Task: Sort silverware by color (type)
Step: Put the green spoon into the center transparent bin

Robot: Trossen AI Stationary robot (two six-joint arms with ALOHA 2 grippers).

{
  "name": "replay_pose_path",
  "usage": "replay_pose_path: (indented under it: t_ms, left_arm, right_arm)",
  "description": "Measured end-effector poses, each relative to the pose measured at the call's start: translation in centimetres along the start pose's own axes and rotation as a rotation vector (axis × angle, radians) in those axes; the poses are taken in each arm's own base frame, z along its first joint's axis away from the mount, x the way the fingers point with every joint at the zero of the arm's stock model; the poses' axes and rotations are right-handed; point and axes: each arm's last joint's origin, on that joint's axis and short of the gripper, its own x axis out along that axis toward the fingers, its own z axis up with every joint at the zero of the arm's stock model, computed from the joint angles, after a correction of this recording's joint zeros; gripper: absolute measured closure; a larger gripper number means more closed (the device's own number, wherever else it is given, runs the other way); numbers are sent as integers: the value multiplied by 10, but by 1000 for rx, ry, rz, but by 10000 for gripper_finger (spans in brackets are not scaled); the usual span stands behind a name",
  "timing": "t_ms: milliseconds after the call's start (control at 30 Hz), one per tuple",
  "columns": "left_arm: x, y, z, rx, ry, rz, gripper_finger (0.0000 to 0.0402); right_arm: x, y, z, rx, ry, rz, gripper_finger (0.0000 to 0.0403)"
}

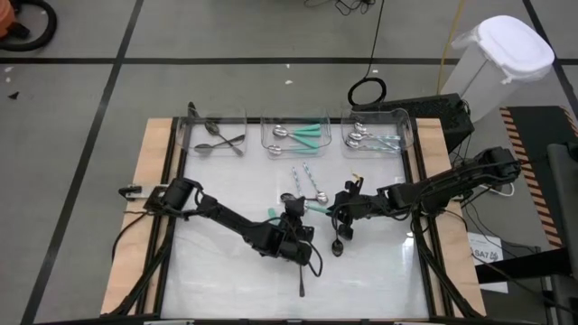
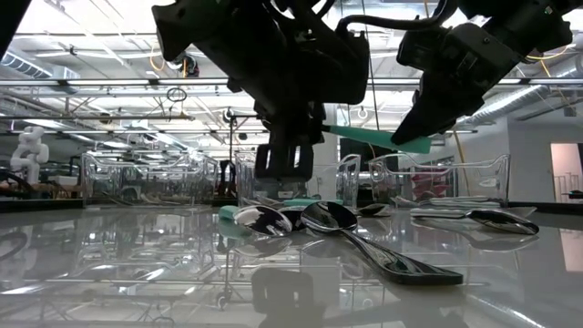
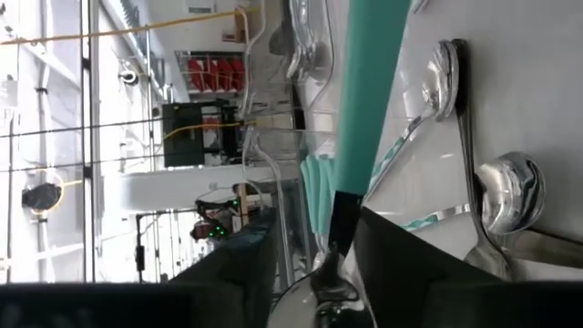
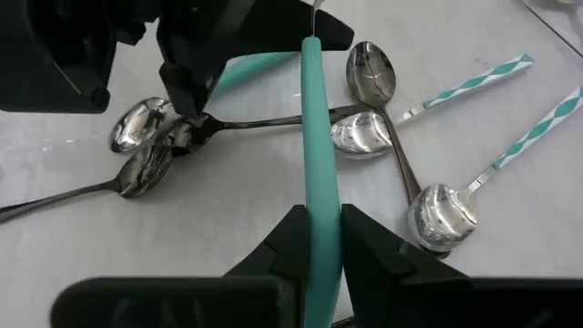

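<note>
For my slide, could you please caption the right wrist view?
Right gripper clamps a teal-handled spoon above loose spoons.

No legible text or labels anywhere on the table.

Both arms low over mid-table — right gripper [image 4: 319,251] jaws clamped, left gripper [image 1: 291,219] alongside.

From above, the left claw [image 1: 293,212] covers the loose spoons under it, so how many lie there cannot be told. The teal-handled spoon [image 4: 319,173] runs off the right wrist picture's edge between the right claw [image 4: 319,251] fingers; its bowl is hidden. In the three clear bins [image 1: 298,122] at twelve o'clock on the counter [image 1: 226,280] the pieces are small but can be made out. Level with the counter, both arms are cut off above.
</note>
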Motion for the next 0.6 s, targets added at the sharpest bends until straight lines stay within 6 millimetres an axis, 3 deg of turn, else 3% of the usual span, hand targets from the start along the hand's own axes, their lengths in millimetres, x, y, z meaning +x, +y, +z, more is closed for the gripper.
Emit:
replay_pose_path:
  t_ms: [333, 600]
  left_arm:
    - [0, -2, 1, 7, -37, -58, 361]
    - [0, -3, 1, -2, -52, -86, 381]
  right_arm:
    - [0, 1, 0, 3, 11, 20, 361]
    - [0, 0, -1, -23, 14, 20, 336]
